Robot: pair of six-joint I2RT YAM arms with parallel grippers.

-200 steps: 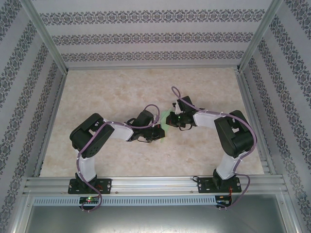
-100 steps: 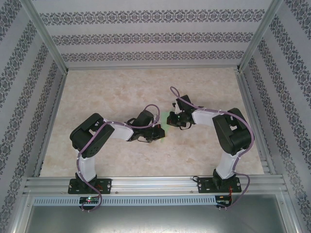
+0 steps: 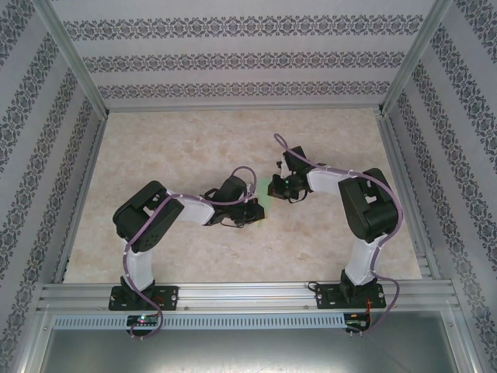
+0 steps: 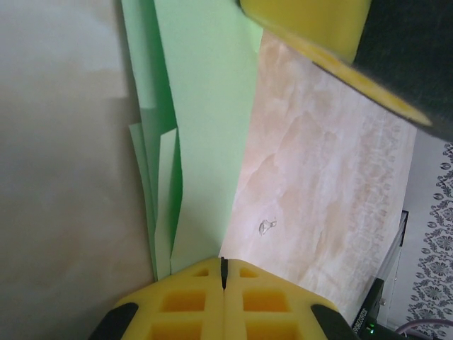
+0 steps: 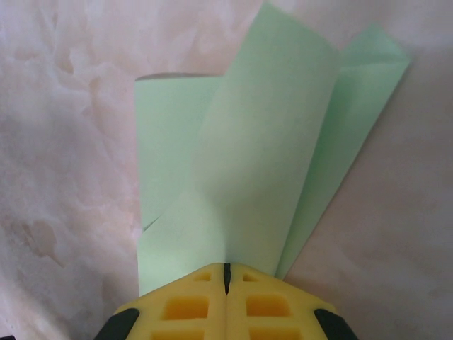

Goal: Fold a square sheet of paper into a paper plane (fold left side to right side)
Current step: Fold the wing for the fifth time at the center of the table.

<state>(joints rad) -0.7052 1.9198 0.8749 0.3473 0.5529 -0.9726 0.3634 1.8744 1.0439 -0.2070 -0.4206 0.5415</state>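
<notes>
From where I'm sitting, the table (image 3: 194, 140) is a pale beige slab with a marbled, stone-ish pattern. It's matte, with metal rails along its side and far edges. Sitting on it, roughly mid-table, is the green paper (image 3: 267, 189). It's folded into a long narrow shape with several overlapping layers. On the left wrist cam the layers lie along the surface, their edges stacked just beside each other. On the right wrist cam the middle flap curves up a bit instead of lying flat. There's also a tiny dark squiggle mark (image 4: 267, 227) on the bare table near the paper's edge.
</notes>
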